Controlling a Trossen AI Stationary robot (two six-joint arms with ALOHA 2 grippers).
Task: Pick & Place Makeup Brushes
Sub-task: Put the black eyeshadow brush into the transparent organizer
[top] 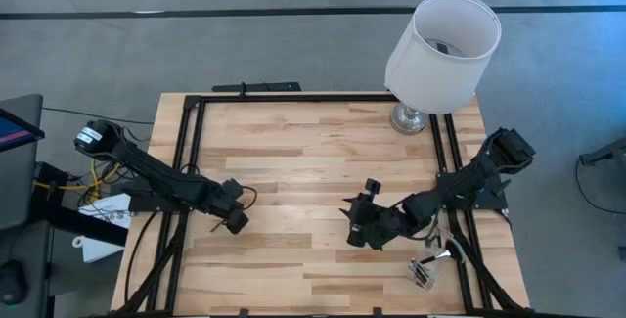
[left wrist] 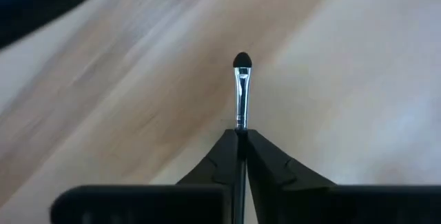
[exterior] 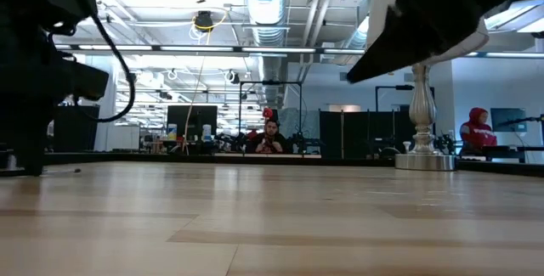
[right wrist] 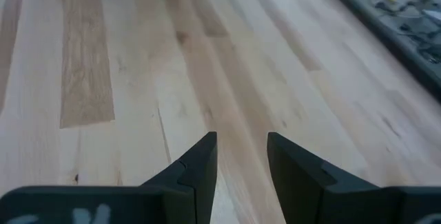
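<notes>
pinching makeup brush (left wrist: 242, 93) between left gripper (left wrist: 241, 136) fingers, head protruding

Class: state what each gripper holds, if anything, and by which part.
Left gripper: a makeup brush, by its handle below the ferrule. Right gripper: nothing.

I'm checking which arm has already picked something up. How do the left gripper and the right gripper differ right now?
The left gripper is shut on a makeup brush, whose silver ferrule and dark tip stick out past the fingers; the right gripper is open and holds nothing. In the high view the left gripper is at the table's left side, the right gripper near the middle. Both are over the wooden table.
</notes>
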